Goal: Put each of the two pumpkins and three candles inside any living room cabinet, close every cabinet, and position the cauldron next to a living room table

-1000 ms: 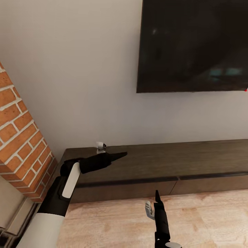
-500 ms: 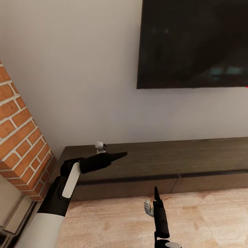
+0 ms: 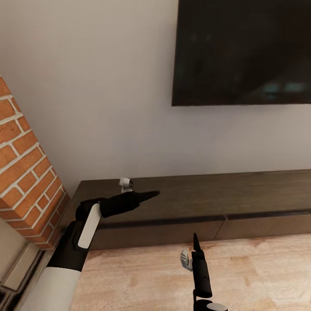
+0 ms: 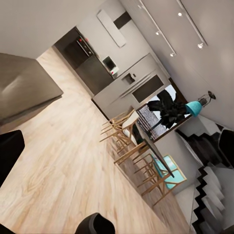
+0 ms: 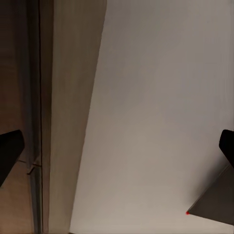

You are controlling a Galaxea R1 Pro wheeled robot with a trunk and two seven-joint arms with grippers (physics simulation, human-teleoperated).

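Note:
The cabinet (image 3: 207,201) is a long low dark-brown unit against the white wall, and its drawer fronts (image 3: 160,235) sit flush and closed. My left gripper (image 3: 152,195) hovers over the cabinet's left end, pointing right. In the left wrist view its fingertips (image 4: 9,153) stand wide apart with nothing between them. My right gripper (image 3: 195,242) is over the floor in front of the cabinet, pointing at it, and is open and empty. The cabinet's edge (image 5: 63,97) also shows in the right wrist view. The pumpkins, candles and cauldron are out of view.
A brick fireplace (image 3: 23,172) stands close on the left beside the cabinet. A black TV (image 3: 242,52) hangs on the wall above. Pale wood floor (image 3: 151,276) lies in front. In the left wrist view, a dining table with chairs (image 4: 141,156), a kitchen and stairs lie far off.
The whole picture has shifted slightly upward, so the camera has moved. The right gripper rose a little in the view. The left arm holds its pose.

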